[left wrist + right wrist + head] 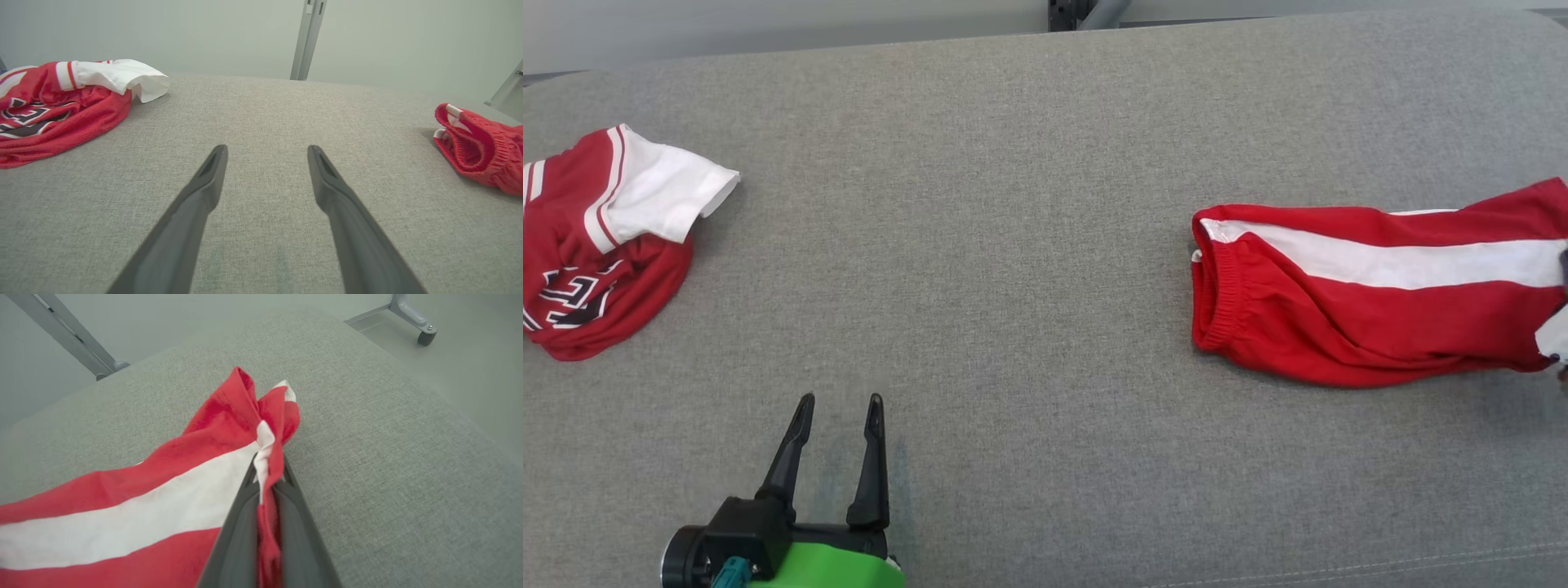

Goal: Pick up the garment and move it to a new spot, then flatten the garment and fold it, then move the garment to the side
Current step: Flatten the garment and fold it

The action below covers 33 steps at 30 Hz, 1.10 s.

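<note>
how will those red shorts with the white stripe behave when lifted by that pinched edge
Probably floppy: the red shorts bunch and crease where the right hand pinches the edge. Most of the cloth would likely hang and drag over the grey cushion rather than rise flat. Likely light, since the fabric looks thin.

black-white lettering on jersey (574, 296) crumpled, unreadable.
</note>
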### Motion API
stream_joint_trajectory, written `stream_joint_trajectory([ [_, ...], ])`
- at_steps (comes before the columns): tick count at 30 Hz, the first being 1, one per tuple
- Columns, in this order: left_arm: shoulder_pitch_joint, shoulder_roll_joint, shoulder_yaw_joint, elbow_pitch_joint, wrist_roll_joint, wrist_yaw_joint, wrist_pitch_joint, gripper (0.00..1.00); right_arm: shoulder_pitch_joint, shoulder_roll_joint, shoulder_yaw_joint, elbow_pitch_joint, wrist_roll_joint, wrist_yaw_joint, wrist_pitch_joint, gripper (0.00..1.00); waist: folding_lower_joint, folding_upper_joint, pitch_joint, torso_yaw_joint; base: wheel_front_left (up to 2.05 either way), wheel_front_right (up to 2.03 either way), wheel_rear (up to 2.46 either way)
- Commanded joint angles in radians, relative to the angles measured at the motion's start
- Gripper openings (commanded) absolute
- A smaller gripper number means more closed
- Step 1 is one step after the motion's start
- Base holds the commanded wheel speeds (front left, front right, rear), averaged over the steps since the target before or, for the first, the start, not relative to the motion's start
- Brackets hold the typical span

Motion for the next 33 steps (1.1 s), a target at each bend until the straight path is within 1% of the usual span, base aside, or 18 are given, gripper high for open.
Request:
stream_joint_trajectory([
  [1,0.012,0.001,0.000,0.000,-0.008,0.004,-0.003,1.00,-0.009,0.004,0.007,-0.019,-0.009,-0.002,-0.010,0.00,0.0000,0.0048,-0.004,0.000,0.00,0.00,0.00],
  [3,0.016,0.001,-0.004,0.000,-0.016,0.009,-0.003,1.00,-0.006,0.012,0.033,-0.068,-0.038,-0.002,-0.009,0.00,0.0000,0.0048,-0.009,0.001,0.00,0.00,0.00],
  [5,0.022,0.001,-0.010,-0.001,-0.022,0.011,-0.003,1.00,0.010,0.044,0.074,-0.138,-0.063,-0.001,0.002,0.00,0.0000,0.0048,-0.016,0.001,0.00,0.00,0.00],
  [10,0.020,0.001,-0.020,-0.005,-0.031,0.023,-0.003,1.00,0.056,0.155,0.154,-0.323,-0.111,-0.001,0.050,0.00,0.0000,0.0048,-0.027,0.000,0.00,0.00,0.00],
  [13,0.011,0.001,-0.028,-0.003,-0.038,0.028,-0.003,1.00,0.076,0.238,0.177,-0.380,-0.152,-0.001,0.080,0.00,0.0000,0.0048,-0.029,0.003,0.00,0.00,0.00],
  [19,-0.006,0.001,-0.042,0.009,-0.048,0.027,-0.003,1.00,0.068,0.370,0.170,-0.389,-0.246,-0.001,0.115,0.00,0.0000,0.0048,-0.027,0.029,0.00,0.00,0.00],
  [21,-0.007,0.001,-0.044,0.016,-0.051,0.028,-0.003,1.00,0.056,0.400,0.161,-0.389,-0.267,-0.001,0.120,0.00,0.0000,0.0048,-0.026,0.039,0.00,0.00,0.00],
  [25,-0.014,0.001,-0.054,0.027,-0.057,0.033,-0.003,1.00,0.058,0.442,0.145,-0.390,-0.287,-0.001,0.134,0.00,0.0000,0.0048,-0.026,0.059,0.00,0.00,0.00],
  [30,-0.013,0.001,-0.065,0.034,-0.064,0.037,-0.003,1.00,0.089,0.460,0.152,-0.369,-0.323,-0.001,0.158,0.00,0.0000,0.0048,-0.026,0.073,0.00,0.00,0.00],
  [31,-0.013,0.001,-0.065,0.035,-0.066,0.038,-0.003,1.00,0.095,0.462,0.158,-0.368,-0.328,-0.001,0.160,0.03,0.0000,0.0048,-0.026,0.073,0.00,0.00,0.00],
  [32,-0.011,0.001,-0.064,0.036,-0.066,0.040,-0.003,1.00,0.100,0.464,0.168,-0.372,-0.332,-0.001,0.160,0.36,0.0000,0.0048,-0.027,0.072,0.00,0.00,0.00],
  [33,-0.008,0.001,-0.061,0.037,-0.066,0.041,-0.003,1.00,0.104,0.464,0.180,-0.380,-0.333,-0.001,0.157,0.93,0.0000,0.0048,-0.028,0.069,0.00,0.00,0.00],
])
